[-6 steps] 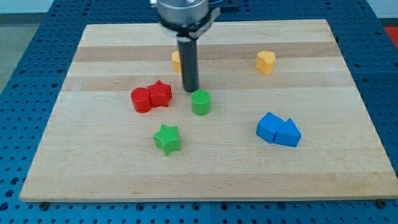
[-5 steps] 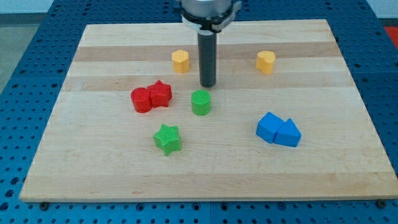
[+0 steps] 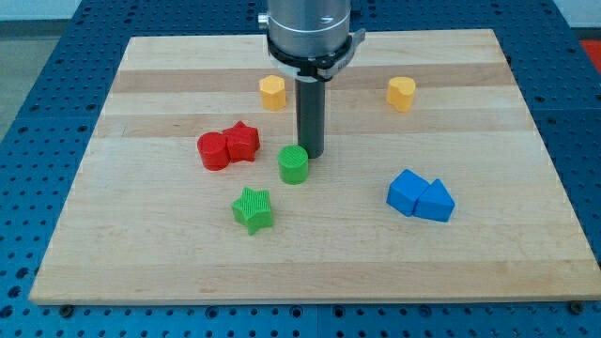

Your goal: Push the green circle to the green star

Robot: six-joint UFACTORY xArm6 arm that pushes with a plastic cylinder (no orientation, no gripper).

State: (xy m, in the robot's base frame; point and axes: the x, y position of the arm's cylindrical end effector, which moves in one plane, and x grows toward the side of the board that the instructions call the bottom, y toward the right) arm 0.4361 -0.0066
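The green circle point(image 3: 294, 165) sits near the middle of the board. The green star point(image 3: 253, 209) lies below it and to the view's left, a short gap away. My tip point(image 3: 312, 154) is down on the board at the circle's upper right edge, touching or nearly touching it.
A red circle point(image 3: 213, 151) and a red star point(image 3: 242, 142) sit together left of the green circle. A yellow block point(image 3: 272, 92) and a yellow heart point(image 3: 401, 94) are near the top. Two blue blocks point(image 3: 420, 196) sit at the right on the wooden board point(image 3: 141, 253).
My tip swung right, then came down toward the view's bottom against the green circle. The circle has slid down and left, closer to the green star.
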